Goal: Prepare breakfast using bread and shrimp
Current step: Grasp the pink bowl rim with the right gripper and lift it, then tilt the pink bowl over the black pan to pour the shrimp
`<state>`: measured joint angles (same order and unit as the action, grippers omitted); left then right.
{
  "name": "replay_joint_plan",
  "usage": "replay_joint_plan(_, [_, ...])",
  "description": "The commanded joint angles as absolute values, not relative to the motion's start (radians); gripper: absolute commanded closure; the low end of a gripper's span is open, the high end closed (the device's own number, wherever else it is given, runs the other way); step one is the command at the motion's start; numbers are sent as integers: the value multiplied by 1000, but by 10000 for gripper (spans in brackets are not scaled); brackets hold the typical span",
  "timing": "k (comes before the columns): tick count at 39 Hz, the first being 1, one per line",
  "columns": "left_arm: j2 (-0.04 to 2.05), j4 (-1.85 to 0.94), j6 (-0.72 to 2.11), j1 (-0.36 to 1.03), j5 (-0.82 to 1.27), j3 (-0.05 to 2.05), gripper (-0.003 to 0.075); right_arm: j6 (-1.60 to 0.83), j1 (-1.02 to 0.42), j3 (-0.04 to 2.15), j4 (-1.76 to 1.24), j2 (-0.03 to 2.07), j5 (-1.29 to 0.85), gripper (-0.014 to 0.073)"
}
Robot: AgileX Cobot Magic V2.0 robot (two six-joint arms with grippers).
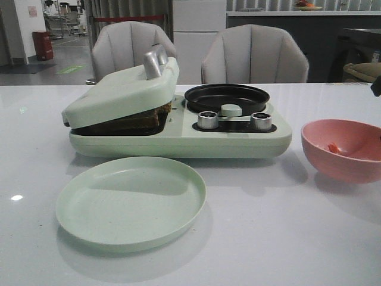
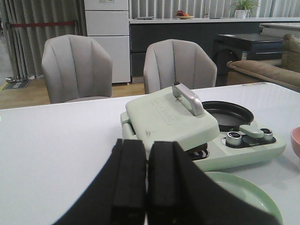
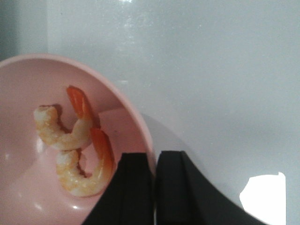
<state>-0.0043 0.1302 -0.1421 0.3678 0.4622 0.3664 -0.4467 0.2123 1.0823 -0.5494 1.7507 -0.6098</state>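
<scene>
The right gripper [image 3: 154, 187] has its jaws shut on the bowl [image 3: 28, 187] rim; the shrimp [image 3: 77, 154] lie at its ten o'clock, curled inside. The left gripper [image 2: 146, 187] is shut too, farther off, and the bread [image 1: 146, 116] sits under the press lid [image 1: 122, 89].

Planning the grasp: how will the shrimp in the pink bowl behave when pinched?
The shrimp look glossy, so probably slippery between the fingers. They are small, curled and apparently interlocked, so one may drag the other along. The bowl wall curves, so a pushed shrimp would likely slide back to the middle.
</scene>
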Motion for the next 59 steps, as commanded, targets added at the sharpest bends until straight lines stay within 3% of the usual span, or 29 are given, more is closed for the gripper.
replay_joint_plan(1, [14, 127, -153, 372, 383, 392, 606, -457, 216, 1130, -581, 1708, -589, 459])
replay_joint_plan(11, [14, 127, -153, 372, 383, 392, 606, -457, 172, 1313, -589, 1706, -678, 459])
replay_joint_plan(18, [14, 127, -153, 372, 383, 392, 606, -457, 67, 1445, -589, 1706, -616, 459])
replay_joint_plan(36, [14, 127, -153, 372, 383, 392, 606, -457, -199, 1482, -621, 1804, 75, 460])
replay_joint_plan(59, [14, 127, -153, 372, 383, 392, 606, -451, -304, 1394, -439, 1974, 836, 471])
